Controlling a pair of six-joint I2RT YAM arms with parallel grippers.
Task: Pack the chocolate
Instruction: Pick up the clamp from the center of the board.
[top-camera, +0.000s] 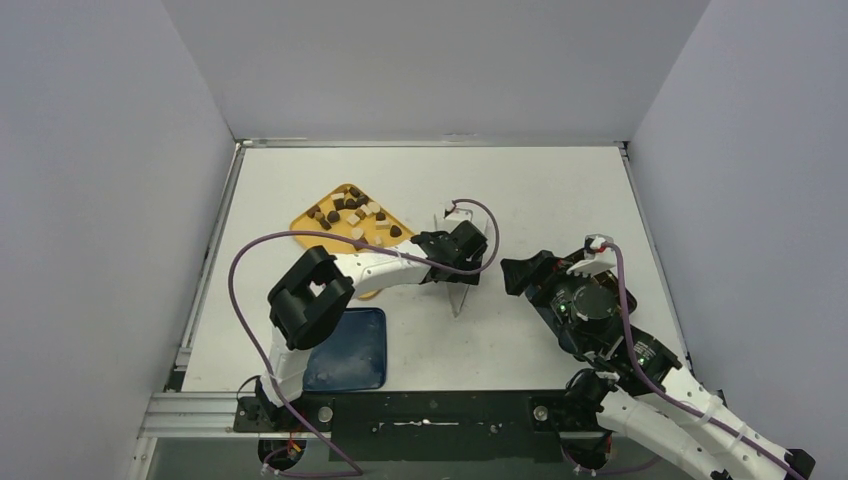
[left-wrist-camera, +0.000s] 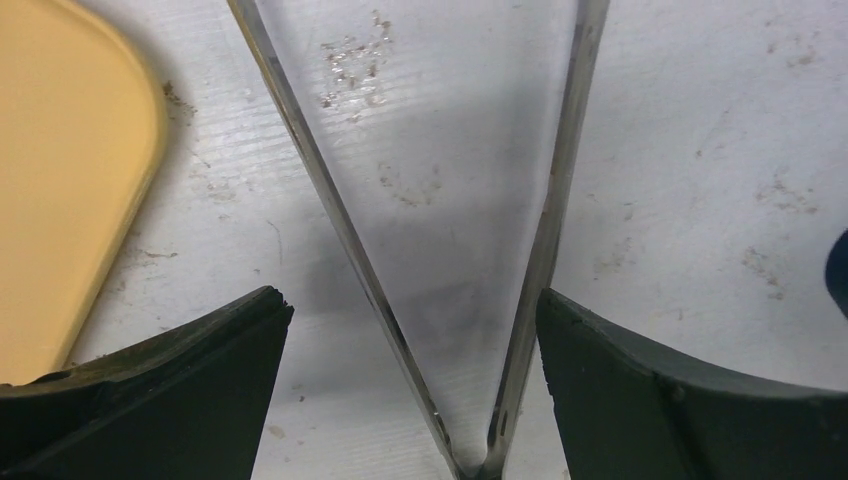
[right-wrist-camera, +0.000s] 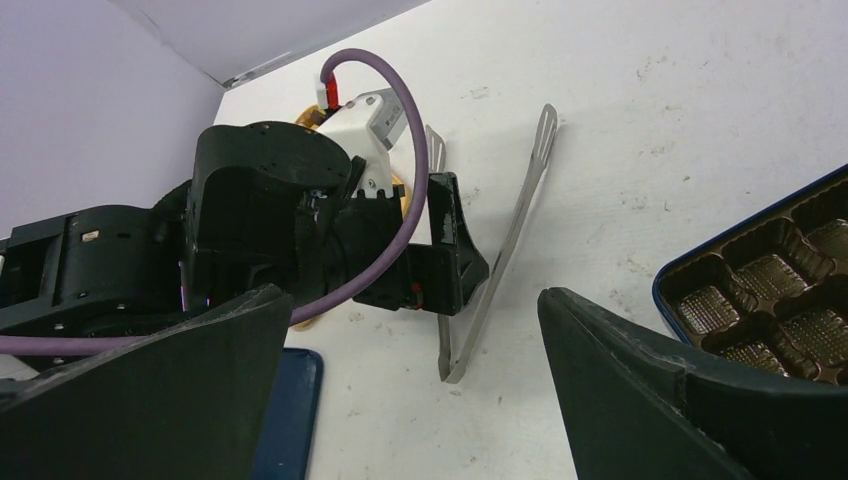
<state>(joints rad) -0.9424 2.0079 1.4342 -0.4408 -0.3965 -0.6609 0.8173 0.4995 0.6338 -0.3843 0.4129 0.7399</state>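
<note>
Left gripper (left-wrist-camera: 414, 320) spread wide astride tongs (left-wrist-camera: 330, 200) — chocolate (top-camera: 352, 210) on yellow tray (top-camera: 303, 221).

Polished metal tongs (left-wrist-camera: 343, 220), matt white table (left-wrist-camera: 700, 150), finely ribbed and scuffed, smooth matt yellow plastic tray (left-wrist-camera: 70, 150), glossy blue lid (top-camera: 350, 350), shiny brown moulded insert (right-wrist-camera: 770, 270), matt black fingers (left-wrist-camera: 150, 400)

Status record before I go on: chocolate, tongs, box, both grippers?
chocolate: loose on the yellow tray, none picked up
tongs: lying down, arms spread
left gripper: jaws open, one on each side of the tongs near the hinge, not gripping
right gripper: jaws open, holding nothing
box: beside the right gripper; the visible cells look empty
blue lid: near edge, left side
</note>
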